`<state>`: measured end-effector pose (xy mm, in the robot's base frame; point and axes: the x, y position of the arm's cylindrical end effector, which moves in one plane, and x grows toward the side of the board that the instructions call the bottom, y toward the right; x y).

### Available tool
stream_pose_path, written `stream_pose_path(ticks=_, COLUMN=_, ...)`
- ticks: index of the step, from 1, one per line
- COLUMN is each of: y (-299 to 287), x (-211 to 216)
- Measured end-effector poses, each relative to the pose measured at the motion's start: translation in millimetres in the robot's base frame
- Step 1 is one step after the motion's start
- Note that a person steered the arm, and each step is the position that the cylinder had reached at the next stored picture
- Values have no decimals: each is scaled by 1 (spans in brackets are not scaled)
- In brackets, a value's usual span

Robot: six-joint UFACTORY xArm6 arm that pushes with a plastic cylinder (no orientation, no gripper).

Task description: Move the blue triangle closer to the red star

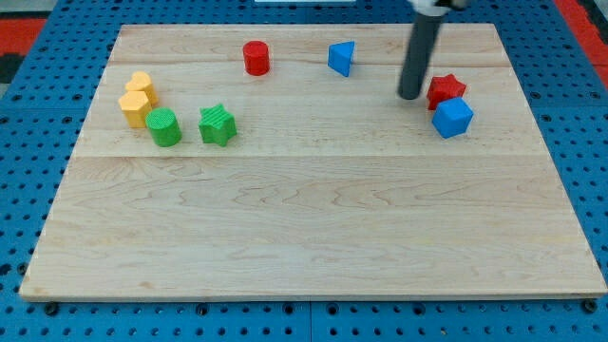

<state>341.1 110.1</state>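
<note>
The blue triangle (342,58) sits near the view's top, right of centre. The red star (445,90) lies at the view's right, touching a blue cube (453,118) just below it. My tip (410,96) stands just left of the red star, close to it, and to the lower right of the blue triangle, well apart from that block.
A red cylinder (256,58) stands left of the blue triangle. At the view's left are a yellow block (139,100), a green cylinder (164,127) and a green star (218,124). The wooden board (313,228) rests on a blue pegboard.
</note>
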Motion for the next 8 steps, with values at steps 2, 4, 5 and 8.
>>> stream_pose_path(ticks=2, y=-88, x=-45)
stream_pose_path(ticks=4, y=-52, x=-81)
stream_pose_path(ticks=5, y=-2, x=-81)
stream_pose_path(ticks=8, y=81, x=-49)
